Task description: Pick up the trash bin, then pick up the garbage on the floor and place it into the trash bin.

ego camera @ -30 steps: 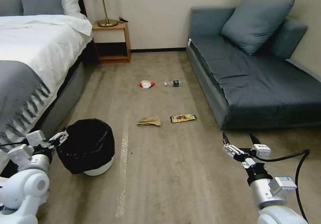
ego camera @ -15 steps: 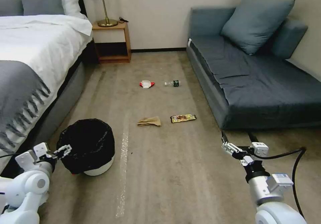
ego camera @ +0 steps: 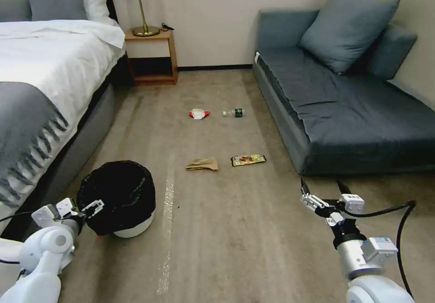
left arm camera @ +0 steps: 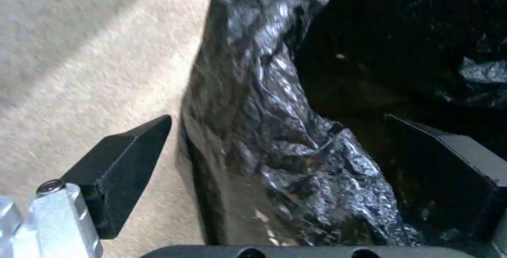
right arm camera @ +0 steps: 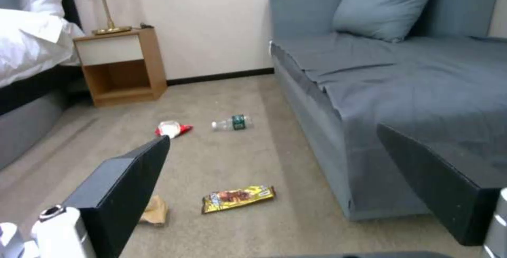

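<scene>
Trash bin [ego camera: 118, 197] rim sits between the spread left end effector [left arm camera: 275, 178] fingers.

A bedroom, hotel-like, is showing here.
A bed [ego camera: 41, 63] with white linen and a fringed grey throw is standing along one side, a wooden nightstand [ego camera: 152, 56] is carrying a brass lamp [ego camera: 140, 4] by the wall, and a blue-grey sofa [ego camera: 344, 108] with 1 cushion is sitting opposite. Beige carpet [ego camera: 235, 230] is covering the floor between them, and a small bin lined with a black bag [ego camera: 118, 196] is standing near the bed's foot. A dark skirting strip is running along the plain cream wall [ego camera: 213, 17].
</scene>
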`<state>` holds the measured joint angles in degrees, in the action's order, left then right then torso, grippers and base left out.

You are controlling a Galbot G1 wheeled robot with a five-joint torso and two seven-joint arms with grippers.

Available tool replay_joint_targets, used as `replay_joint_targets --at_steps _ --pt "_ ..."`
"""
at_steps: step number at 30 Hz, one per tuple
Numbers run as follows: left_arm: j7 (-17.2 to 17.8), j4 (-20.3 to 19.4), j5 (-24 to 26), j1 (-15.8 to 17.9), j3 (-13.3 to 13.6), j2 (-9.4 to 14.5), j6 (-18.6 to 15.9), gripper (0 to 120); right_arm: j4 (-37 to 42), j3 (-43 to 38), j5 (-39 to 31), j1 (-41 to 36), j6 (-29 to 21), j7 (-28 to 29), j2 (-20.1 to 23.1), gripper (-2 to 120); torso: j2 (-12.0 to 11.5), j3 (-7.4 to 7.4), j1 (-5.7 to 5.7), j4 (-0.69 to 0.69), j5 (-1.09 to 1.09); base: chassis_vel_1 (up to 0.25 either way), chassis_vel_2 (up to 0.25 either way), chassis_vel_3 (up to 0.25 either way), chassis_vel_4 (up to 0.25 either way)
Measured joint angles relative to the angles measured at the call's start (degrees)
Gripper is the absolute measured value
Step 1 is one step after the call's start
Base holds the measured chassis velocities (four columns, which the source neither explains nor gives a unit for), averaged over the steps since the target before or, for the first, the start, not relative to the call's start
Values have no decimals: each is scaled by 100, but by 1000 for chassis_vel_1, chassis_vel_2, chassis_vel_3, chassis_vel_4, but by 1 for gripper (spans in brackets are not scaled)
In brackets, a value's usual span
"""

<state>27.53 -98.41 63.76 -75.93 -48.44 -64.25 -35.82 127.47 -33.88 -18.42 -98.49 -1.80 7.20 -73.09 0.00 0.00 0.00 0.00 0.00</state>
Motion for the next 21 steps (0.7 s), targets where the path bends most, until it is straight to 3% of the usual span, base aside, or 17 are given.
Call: replay_joint_targets --at_steps 4,12,21 --pt "259 147 633 149 1 -38 -138 98 22 25 30 -51 2 -13 -3 100 0 0 0 0 1 0 0 0 0" --pt "520 214 1104 258 -26 -91 -277 91 37 41 46 -75 5 -23 18 100 0 0 0 2 3 0 0 0 0" --pt "557 235 1159 247 -30 -143 -334 61 31 67 49 -73 4 -26 54 100 0 -2 0 1 5 0 0 0 0"
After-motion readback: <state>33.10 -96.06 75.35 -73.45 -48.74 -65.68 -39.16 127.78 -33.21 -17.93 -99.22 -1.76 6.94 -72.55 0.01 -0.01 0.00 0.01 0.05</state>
